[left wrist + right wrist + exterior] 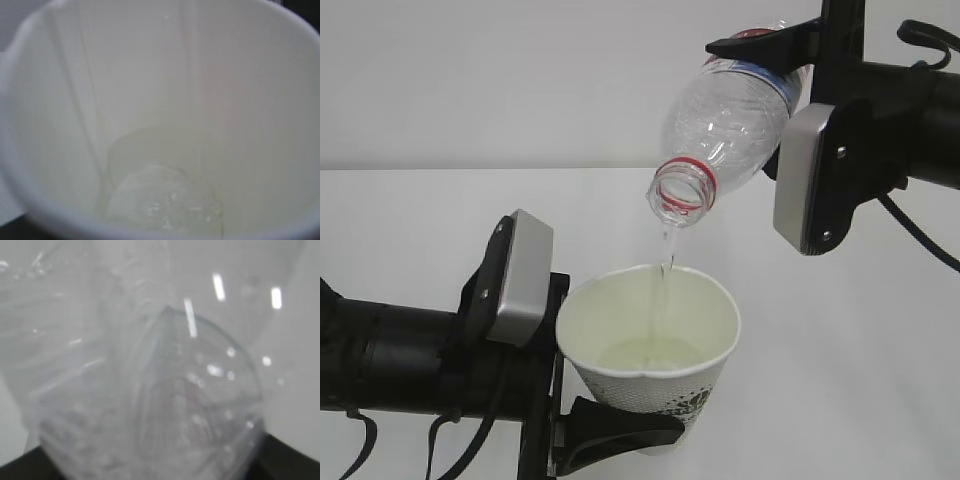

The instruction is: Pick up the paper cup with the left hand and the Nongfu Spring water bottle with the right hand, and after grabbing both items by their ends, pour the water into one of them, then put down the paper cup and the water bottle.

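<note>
While right hand (790, 45) grips tipped water bottle (725, 125), left hand (605, 425) clamps paper cup (655, 350); thin water (666, 262) stream risks missing rim if either drifts.

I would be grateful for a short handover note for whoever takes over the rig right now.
Left hand: shut on the paper cup, held upright near its base.
Right hand: shut on the Nongfu Spring water bottle, tilted mouth-down above the cup.
Done: both picked up; a thin stream of water falls into the cup, with a shallow pool at the bottom.
Left: finish pouring, right the bottle, set both on the table.
</note>
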`<state>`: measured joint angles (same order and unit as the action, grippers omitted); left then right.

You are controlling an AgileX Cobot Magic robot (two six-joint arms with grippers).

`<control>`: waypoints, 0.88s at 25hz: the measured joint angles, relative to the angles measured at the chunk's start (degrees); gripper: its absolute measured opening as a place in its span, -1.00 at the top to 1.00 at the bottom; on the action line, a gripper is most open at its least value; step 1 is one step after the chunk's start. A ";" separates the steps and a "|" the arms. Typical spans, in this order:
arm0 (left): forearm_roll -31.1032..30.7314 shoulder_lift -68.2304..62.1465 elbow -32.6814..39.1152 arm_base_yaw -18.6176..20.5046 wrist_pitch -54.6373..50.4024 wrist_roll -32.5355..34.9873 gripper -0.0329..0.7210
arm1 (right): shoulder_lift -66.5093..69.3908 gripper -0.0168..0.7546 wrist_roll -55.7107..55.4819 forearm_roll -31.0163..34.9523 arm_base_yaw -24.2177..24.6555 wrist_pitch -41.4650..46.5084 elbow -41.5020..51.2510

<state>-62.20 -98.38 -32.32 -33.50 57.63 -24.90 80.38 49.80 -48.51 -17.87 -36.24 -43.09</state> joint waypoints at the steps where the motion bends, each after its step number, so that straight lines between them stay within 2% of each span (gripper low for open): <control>1: 0.00 0.00 0.00 0.00 0.00 0.00 -0.39 | 0.00 -0.19 0.00 0.00 0.00 0.00 0.00; 22: -0.10 -0.09 0.00 0.00 0.00 0.00 -0.39 | 0.00 -0.19 0.08 0.10 0.00 -0.11 0.00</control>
<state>-62.30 -98.48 -32.32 -33.50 57.63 -24.90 80.38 49.88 -48.41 -17.87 -36.34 -43.09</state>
